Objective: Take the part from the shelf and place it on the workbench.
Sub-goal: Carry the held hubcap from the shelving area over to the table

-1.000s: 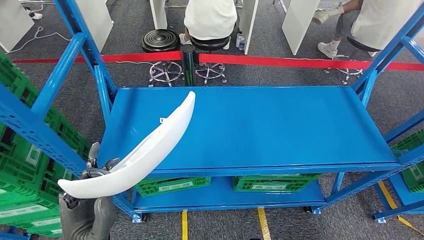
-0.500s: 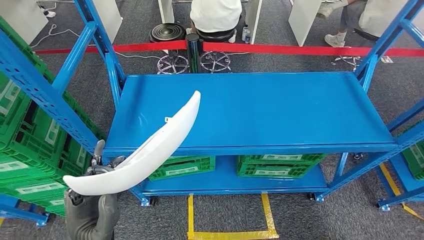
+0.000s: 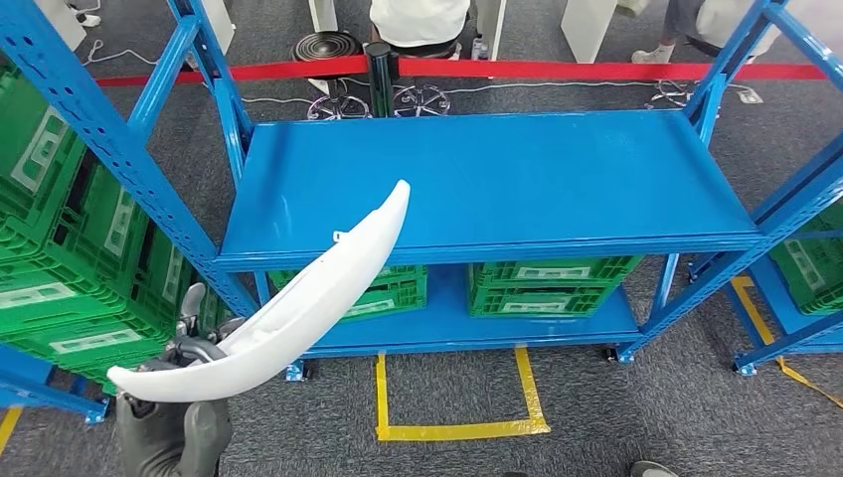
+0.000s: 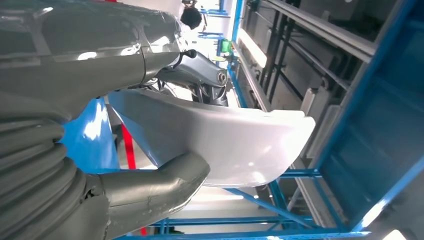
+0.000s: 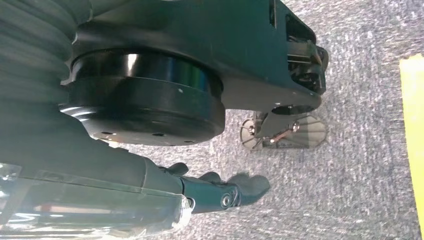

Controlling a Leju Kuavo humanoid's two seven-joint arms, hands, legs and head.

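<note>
My left hand grips the wide end of a long, curved white part at the lower left of the head view. The part's narrow tip points up and right, over the front edge of the blue shelf. In the left wrist view the grey thumb presses one face of the white part while darker fingers clasp the other side. My right hand hangs over grey carpet with its dark fingers apart, holding nothing.
The blue shelf's top deck is bare; green crates sit on its lower level. Another rack with green crates stands at the left, a blue frame at the right. Yellow tape marks the floor. Beyond a red barrier people sit.
The whole view has shifted: the shelf now lies farther off and higher in the picture, with more floor showing. The white part stays in my left hand.
</note>
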